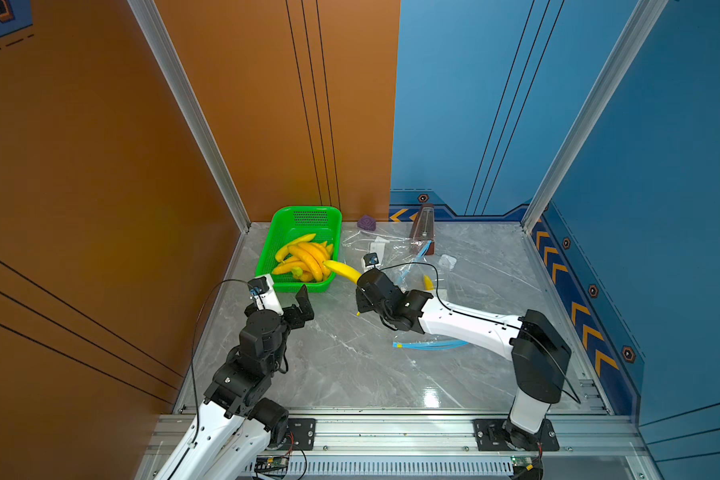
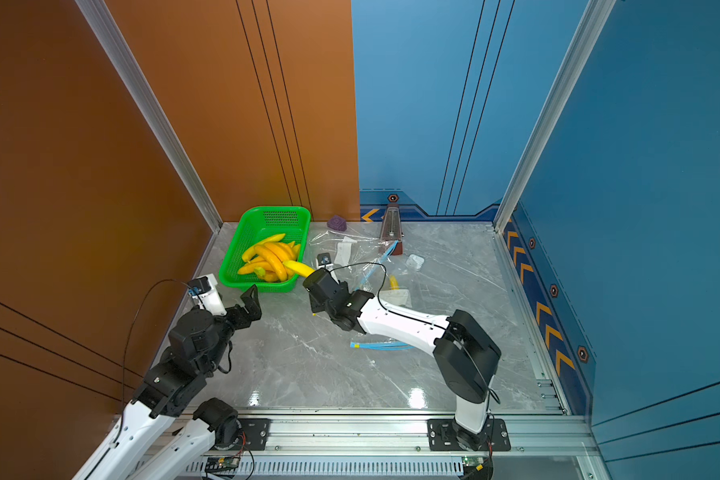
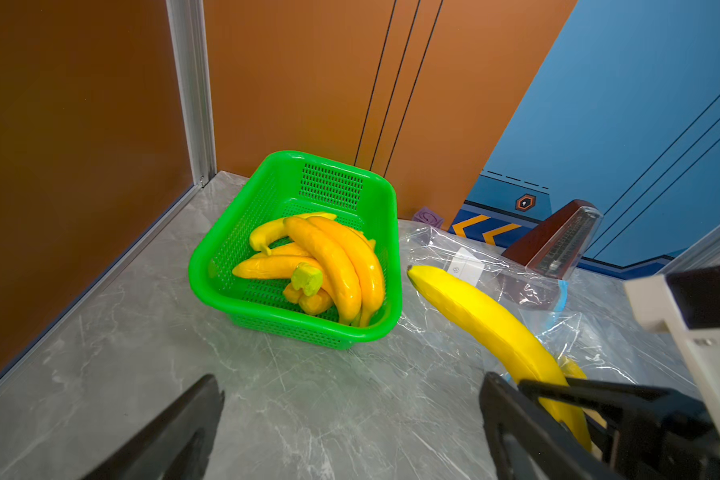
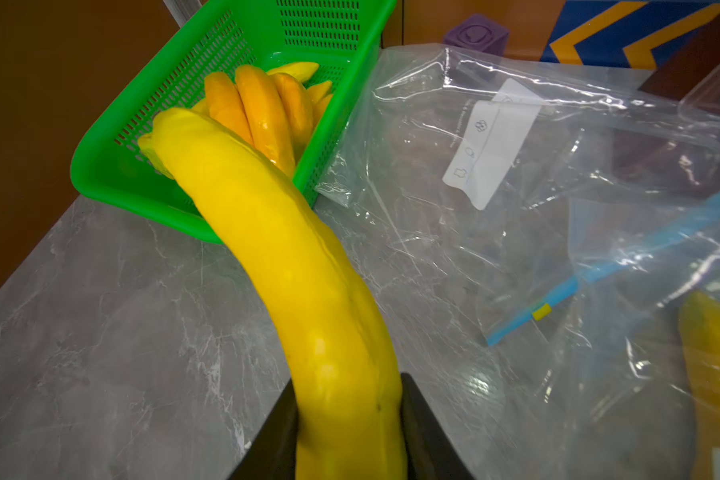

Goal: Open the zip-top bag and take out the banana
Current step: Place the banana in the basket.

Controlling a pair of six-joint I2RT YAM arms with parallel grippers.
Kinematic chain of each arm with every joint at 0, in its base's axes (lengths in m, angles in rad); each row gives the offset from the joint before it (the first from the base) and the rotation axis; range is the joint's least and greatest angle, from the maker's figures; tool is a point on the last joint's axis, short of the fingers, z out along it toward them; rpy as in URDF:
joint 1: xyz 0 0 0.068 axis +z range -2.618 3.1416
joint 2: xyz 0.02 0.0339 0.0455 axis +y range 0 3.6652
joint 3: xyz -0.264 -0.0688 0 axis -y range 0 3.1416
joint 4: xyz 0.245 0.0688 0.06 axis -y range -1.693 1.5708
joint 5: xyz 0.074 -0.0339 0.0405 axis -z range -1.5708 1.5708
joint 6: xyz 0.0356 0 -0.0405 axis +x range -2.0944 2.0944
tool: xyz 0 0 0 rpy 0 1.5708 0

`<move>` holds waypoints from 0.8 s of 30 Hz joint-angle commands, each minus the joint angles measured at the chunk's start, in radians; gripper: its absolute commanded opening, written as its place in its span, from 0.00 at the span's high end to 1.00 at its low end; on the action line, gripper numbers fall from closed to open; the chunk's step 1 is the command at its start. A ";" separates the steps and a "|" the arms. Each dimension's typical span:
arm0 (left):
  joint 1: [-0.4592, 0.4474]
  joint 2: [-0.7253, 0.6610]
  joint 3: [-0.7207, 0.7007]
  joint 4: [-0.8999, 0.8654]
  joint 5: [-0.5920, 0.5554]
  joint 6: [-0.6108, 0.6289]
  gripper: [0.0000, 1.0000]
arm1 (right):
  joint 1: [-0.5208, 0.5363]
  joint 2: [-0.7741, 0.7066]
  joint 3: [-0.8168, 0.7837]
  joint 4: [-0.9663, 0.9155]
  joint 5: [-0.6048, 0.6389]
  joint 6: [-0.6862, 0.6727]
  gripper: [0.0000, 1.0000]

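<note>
While R hand (image 4: 348,386) clamps banana (image 4: 275,249) w/ tip by basket (image 4: 100,174), L hand (image 3: 350,380) sits spread apart.

The basket (image 1: 281,226) sits in the back left corner of the table (image 1: 350,365), with a heap of bananas (image 1: 306,257) in it. The left gripper (image 3: 350,386) hovers just before the basket. Right of the basket's near corner, the right gripper (image 4: 348,380) has a banana (image 1: 344,270) between its jaws, tip at the basket's right rim. A bag (image 1: 358,241) lies just right of the basket. A second bag (image 1: 416,266) overlaps it farther right, with another banana (image 1: 427,282) inside. A third bag (image 1: 429,345) lies under the right arm (image 1: 466,322). At the back wall stand a block (image 1: 366,223) and, right of it, a metronome (image 1: 424,228).
</note>
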 commanded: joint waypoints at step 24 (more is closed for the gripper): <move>0.029 -0.149 -0.082 -0.105 -0.065 -0.041 0.02 | -0.025 0.813 1.077 -0.038 -0.066 -0.272 0.68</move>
